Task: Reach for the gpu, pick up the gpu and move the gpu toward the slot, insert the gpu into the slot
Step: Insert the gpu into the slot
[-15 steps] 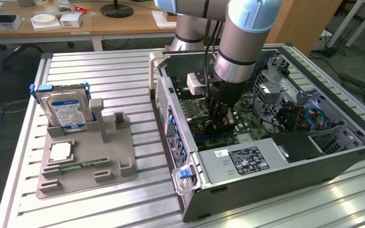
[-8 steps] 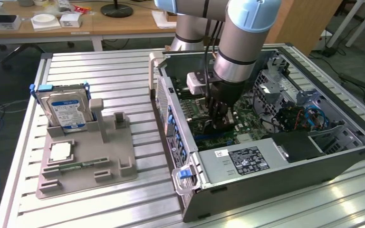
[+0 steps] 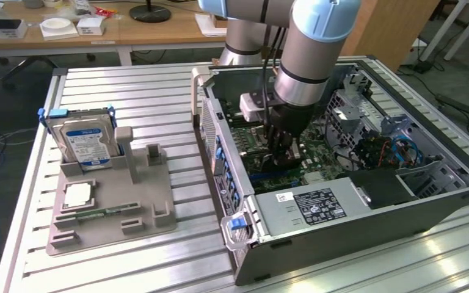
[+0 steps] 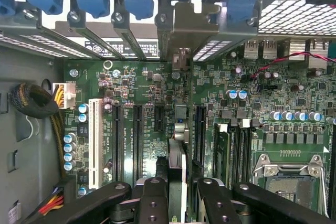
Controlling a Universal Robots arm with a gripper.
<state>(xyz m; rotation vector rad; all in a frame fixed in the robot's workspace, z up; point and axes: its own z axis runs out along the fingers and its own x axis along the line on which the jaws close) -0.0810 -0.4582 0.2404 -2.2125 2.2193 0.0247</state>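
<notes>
jaws (image 4: pixel 176 195): part open, pinching the gpu (image 4: pixel 177 166) on its edge | gpu: upright inside the computer case (image 3: pixel 430 207), low over the motherboard (image 4: pixel 157 85) | tip: keep it straight, press down gently

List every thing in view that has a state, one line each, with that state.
gpu: held edge-on between the fingers, standing upright over the motherboard.
gripper: shut on the gpu, down inside the computer case.
computer case: side panel off, lying open on the table.
hard drive: standing upright in the grey holder.
processor socket: empty, frame closed.
</notes>
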